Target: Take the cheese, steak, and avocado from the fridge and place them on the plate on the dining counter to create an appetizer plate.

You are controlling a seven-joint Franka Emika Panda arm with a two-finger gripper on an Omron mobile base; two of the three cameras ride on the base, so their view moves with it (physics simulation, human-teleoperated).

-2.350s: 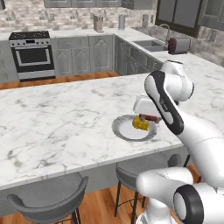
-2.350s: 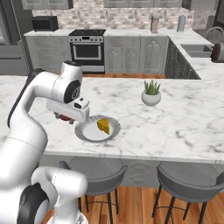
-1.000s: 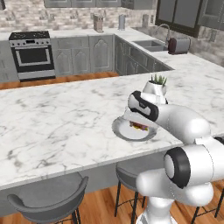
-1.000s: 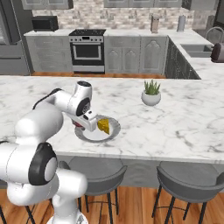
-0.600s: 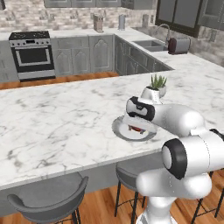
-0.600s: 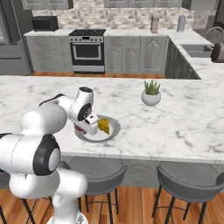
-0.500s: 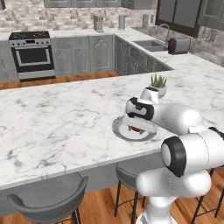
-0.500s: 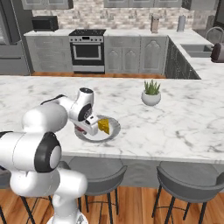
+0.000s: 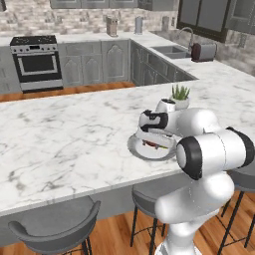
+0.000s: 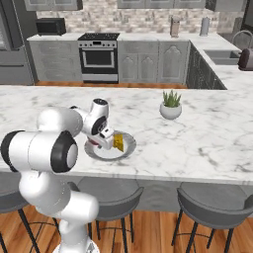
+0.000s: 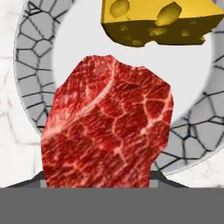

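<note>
The light grey plate (image 9: 133,148) (image 10: 129,144) (image 11: 26,65) sits near the front edge of the white marble dining counter (image 9: 60,144) (image 10: 207,143). The yellow cheese (image 10: 118,142) (image 11: 157,22) lies on it. My gripper (image 9: 150,141) (image 10: 102,141) hangs low over the plate's left side, shut on the red steak (image 9: 151,145) (image 11: 109,127), which hides the fingertips in the hand view. The steak is right at the plate's surface; contact is unclear. The avocado is out of view. A grey slab at the far left looks like the fridge (image 10: 10,59).
A white pot with a green plant (image 9: 180,98) (image 10: 171,108) stands on the counter just beyond the plate. Grey stools (image 9: 55,231) (image 10: 212,207) line the counter's near side. The stove (image 9: 35,62) (image 10: 99,57) and the sink worktop run along the back wall.
The arm has folded down from above the plate, and over the last second the hand with the steak has shifted a little over the plate. The cheese has not moved.
</note>
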